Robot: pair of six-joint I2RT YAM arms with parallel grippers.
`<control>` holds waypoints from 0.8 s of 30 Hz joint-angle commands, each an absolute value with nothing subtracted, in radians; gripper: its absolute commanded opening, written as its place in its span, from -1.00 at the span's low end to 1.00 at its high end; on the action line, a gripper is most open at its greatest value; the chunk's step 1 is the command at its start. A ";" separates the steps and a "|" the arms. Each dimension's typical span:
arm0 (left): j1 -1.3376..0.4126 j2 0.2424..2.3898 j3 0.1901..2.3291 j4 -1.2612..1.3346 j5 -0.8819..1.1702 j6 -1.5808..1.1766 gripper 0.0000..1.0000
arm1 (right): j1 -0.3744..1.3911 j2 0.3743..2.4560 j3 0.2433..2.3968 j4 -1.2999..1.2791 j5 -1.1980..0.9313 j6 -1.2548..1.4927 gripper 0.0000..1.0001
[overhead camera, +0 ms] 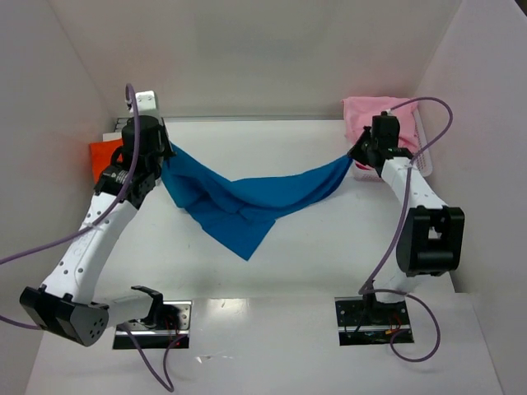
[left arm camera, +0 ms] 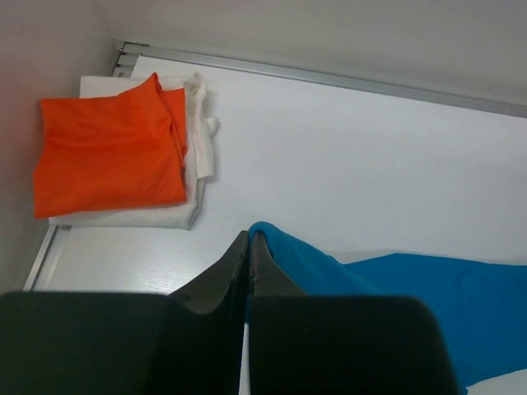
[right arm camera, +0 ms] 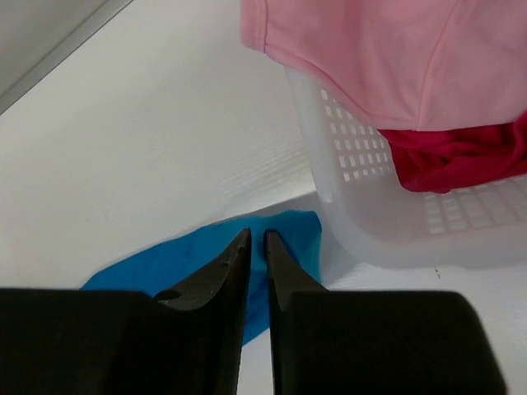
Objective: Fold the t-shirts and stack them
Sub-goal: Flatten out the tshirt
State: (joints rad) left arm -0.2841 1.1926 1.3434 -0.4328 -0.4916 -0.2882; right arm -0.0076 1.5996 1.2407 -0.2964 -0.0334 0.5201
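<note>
The bright blue t-shirt (overhead camera: 247, 202) hangs stretched between my two grippers above the table, sagging to a point in the middle. My left gripper (overhead camera: 165, 156) is shut on its left corner (left arm camera: 284, 247). My right gripper (overhead camera: 356, 156) is starting to open at its right corner (right arm camera: 288, 234). The orange t-shirt (left arm camera: 107, 148) lies folded on a folded white cloth (left arm camera: 198, 123) at the far left; it also shows in the top view (overhead camera: 103, 152). The pale pink t-shirt (right arm camera: 379, 49) hangs over the white basket's rim at the far right, also in the top view (overhead camera: 366, 115).
The white plastic basket (right arm camera: 370, 206) stands at the far right next to my right gripper, with a dark red garment (right arm camera: 461, 160) inside. White walls close the table at the back and both sides.
</note>
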 commanded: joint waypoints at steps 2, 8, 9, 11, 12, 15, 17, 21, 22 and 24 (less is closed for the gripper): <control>-0.265 1.235 1.370 -0.351 -0.471 -0.287 -1.00 | 0.045 1.666 1.360 -0.334 0.021 0.459 0.42; -0.262 1.277 1.370 -0.324 -0.460 -0.287 -1.00 | 0.233 1.579 1.453 -0.476 0.135 0.426 1.00; -0.255 1.285 1.370 -0.324 -0.460 -0.287 -1.00 | 0.311 1.545 1.453 -0.485 0.143 0.426 1.00; -0.255 1.297 1.370 -0.315 -0.458 -0.289 -1.00 | 0.423 1.525 1.453 -0.508 0.158 0.443 1.00; -0.253 1.304 1.370 -0.312 -0.451 -0.300 -1.00 | 0.507 1.525 1.450 -0.523 0.167 0.469 1.00; -0.236 1.304 1.344 -0.280 -0.437 -0.321 -1.00 | 0.642 1.514 1.392 -0.535 0.214 0.550 1.00; -0.236 1.304 1.335 -0.262 -0.426 -0.332 -1.00 | 0.726 1.506 1.346 -0.523 0.239 0.591 1.00; -0.212 1.325 1.327 -0.271 -0.392 -0.374 -1.00 | 0.830 1.515 1.246 -0.535 0.303 0.665 0.93; -0.200 1.325 1.319 -0.264 -0.381 -0.391 -1.00 | 0.843 1.516 1.235 -0.535 0.304 0.666 0.93; -0.198 1.325 1.310 -0.253 -0.370 -0.403 -1.00 | 0.874 1.540 1.223 -0.543 0.313 0.673 0.93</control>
State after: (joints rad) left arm -0.2254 1.3211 1.3277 -0.3209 -0.4170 -0.3398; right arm 0.8144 1.5238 1.2593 -0.5035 0.2240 0.6018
